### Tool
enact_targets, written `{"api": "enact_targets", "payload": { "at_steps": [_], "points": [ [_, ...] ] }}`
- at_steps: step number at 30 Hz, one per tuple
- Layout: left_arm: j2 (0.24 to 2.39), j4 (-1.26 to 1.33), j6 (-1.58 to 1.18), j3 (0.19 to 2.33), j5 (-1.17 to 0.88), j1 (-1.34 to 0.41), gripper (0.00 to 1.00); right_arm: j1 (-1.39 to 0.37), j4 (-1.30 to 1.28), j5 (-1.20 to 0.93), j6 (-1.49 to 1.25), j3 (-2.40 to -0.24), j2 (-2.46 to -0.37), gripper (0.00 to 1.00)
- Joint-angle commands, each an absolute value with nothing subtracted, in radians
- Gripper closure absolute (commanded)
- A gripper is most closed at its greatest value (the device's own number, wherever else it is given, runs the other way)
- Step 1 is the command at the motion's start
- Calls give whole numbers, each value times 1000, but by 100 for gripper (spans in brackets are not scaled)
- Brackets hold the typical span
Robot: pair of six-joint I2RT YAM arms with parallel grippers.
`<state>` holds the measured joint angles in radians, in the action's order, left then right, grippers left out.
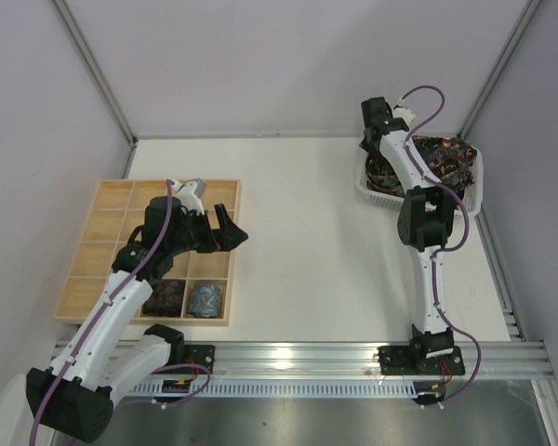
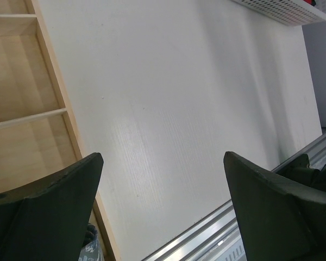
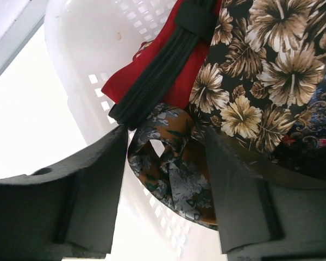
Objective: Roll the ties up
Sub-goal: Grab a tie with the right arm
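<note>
Several loose ties [image 1: 444, 156] lie piled in the white mesh basket [image 1: 373, 189] at the back right. My right gripper [image 1: 383, 158] reaches into it. In the right wrist view it [image 3: 165, 133] is open, and a folded brown tie with grey flowers [image 3: 174, 174] sits between its fingers. A red tie with a black stripe [image 3: 168, 65] and a dark tie with beige flowers [image 3: 261, 70] lie beside it. Two rolled ties, one dark [image 1: 165, 295] and one grey-blue [image 1: 205, 297], sit in the wooden grid tray [image 1: 102, 237]. My left gripper [image 1: 231, 229] is open and empty over the tray's right edge.
In the left wrist view the left gripper [image 2: 163, 157] hangs over bare white table, with the tray [image 2: 22, 109] at left, the grey-blue coil [image 2: 89, 244] at the bottom and the basket's rim [image 2: 282, 8] at top right. A metal rail [image 1: 353, 358] runs along the near edge.
</note>
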<state>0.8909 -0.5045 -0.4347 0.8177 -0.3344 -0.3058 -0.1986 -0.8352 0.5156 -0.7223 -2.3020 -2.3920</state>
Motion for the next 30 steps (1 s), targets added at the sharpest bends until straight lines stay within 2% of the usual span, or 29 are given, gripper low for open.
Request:
{"api": "enact_targets", "payload": {
  "at_steps": [1, 2, 4, 7, 9, 10, 16, 26, 30],
  "points": [
    [882, -503, -407, 861, -322, -310, 0, -192, -831, 542, -759, -2350, -2414, 40],
    [882, -506, -405, 861, -321, -310, 0, -190, -828, 535, -768, -2350, -2413, 46],
    [879, -511, -403, 859, -321, -310, 0, -189, -821, 522, -775, -2350, -2416, 50],
    [874, -511, -403, 857, -319, -310, 0, -189, -818, 517, -790, -2358, -2428, 52],
    [868, -517, -399, 857, -318, -310, 0, -187, -816, 505, -801, -2365, -2431, 60],
    [867, -520, -397, 856, -314, -310, 0, -187, -818, 502, -801, -2368, -2434, 70],
    [864, -515, -402, 879, -314, -310, 0, -198, -861, 474, -714, -2532, -2410, 100],
    [853, -471, -511, 910, -409, -310, 0, -181, -726, 241, -477, -2425, -1947, 100],
    [830, -453, -574, 902, -466, -308, 0, -150, -694, 35, -466, -2427, -1798, 100]
  ]
}}
